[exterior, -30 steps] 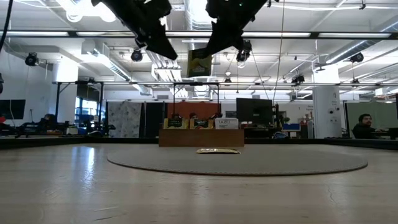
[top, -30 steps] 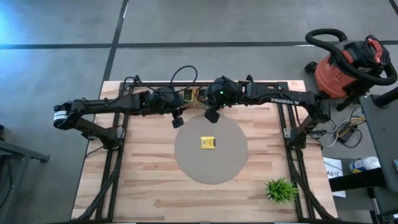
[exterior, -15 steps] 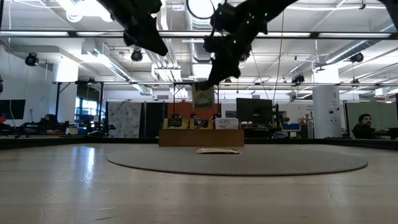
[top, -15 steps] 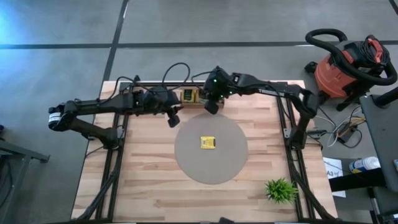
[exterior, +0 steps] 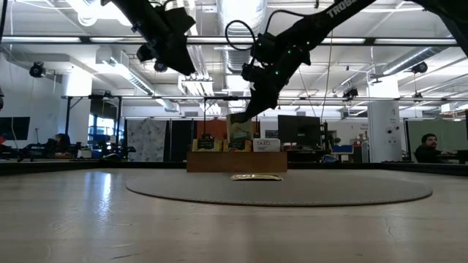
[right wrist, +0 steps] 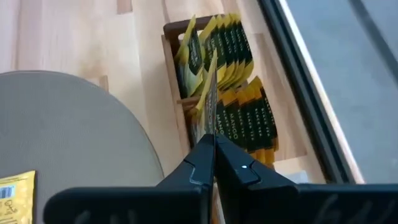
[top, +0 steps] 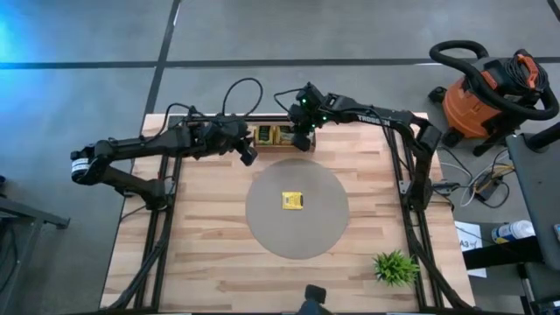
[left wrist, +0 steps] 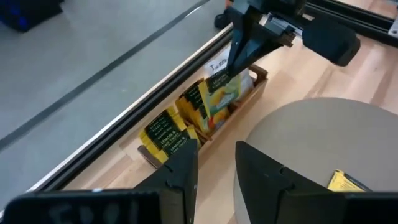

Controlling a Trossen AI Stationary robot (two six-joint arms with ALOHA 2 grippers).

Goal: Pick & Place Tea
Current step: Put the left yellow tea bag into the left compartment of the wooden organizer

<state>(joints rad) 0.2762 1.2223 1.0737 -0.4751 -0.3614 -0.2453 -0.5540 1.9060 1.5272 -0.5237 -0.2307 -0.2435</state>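
Light wood butcher-block tabletop (top: 210,254) on black frame, grey concrete floor around; round grey-brown mat (top: 297,229) at table centre. Red/black shop vac (top: 486,92) on floor far right, off the table. Small green plant (top: 394,267) near-right corner of table.

Brown wooden divided tray (left wrist: 245,106) sits at far edge of table, just beyond the mat, packed w/ upright yellow tea-bag packets (right wrist: 239,115) in its compartments; white-labelled packets at one end in low view, print too small to read.

One flat yellow square tea packet (top: 292,200) lies on the mat, about centre, apart from both arms; also seen flat on mat in low view (exterior: 256,177).

Right gripper (top: 303,140) reaches in from far right, over the tray. Jaws together, pinching a single yellow tea packet (right wrist: 210,99) by its top edge; packet hangs edge-on from the fingertips, directly above the tray's packets. Left wrist view shows same packet (left wrist: 222,93) hanging at the tray; can't tell if its bottom edge touches the packets below.

Left gripper (top: 248,156) hovers just left of the tray, above bare wood near mat's far-left rim. Jaws apart, nothing between them; its dark fingers (left wrist: 180,177) frame the tray in left wrist view.

People at desks in the room bkgd, far away.
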